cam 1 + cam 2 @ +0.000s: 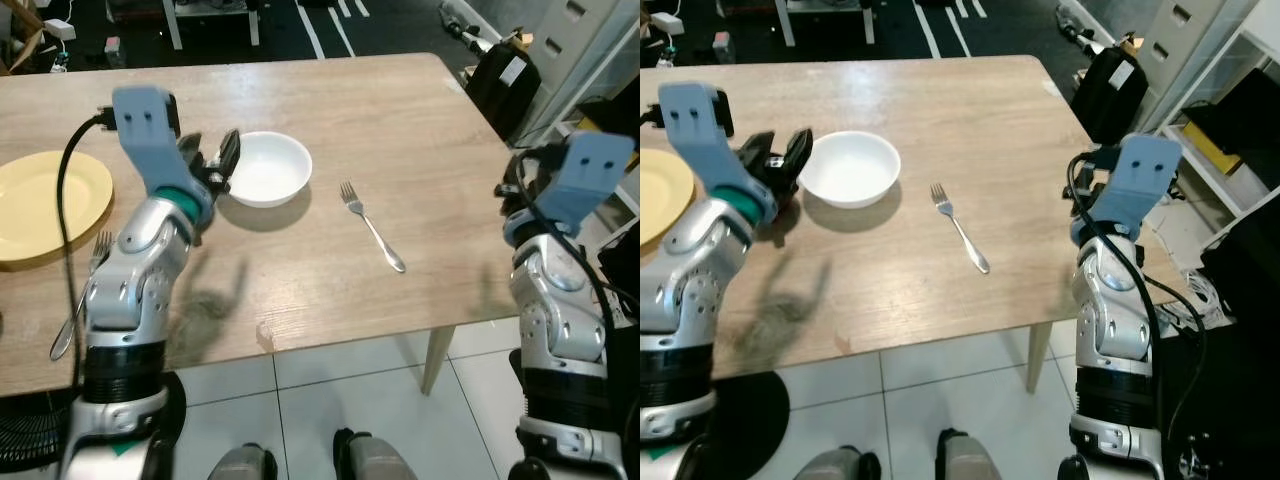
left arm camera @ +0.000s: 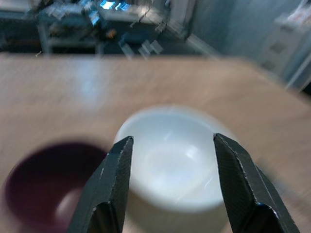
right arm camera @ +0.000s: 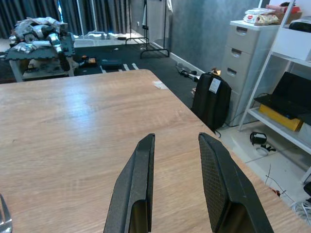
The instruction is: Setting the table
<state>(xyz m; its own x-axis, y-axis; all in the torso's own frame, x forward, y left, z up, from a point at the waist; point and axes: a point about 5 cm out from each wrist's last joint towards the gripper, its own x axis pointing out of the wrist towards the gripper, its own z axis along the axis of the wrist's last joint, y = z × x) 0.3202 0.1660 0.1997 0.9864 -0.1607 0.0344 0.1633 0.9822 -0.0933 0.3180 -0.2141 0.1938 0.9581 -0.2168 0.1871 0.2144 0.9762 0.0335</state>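
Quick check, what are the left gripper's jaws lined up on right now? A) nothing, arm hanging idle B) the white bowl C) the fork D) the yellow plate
B: the left gripper is raised over the table with open jaws right beside the white bowl, and the left wrist view frames that bowl between them.

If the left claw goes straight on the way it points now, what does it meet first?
Most likely nothing on the table: the open left claw points level and would pass above the white bowl, one finger toward each side of the rim. How near it is stays unclear.
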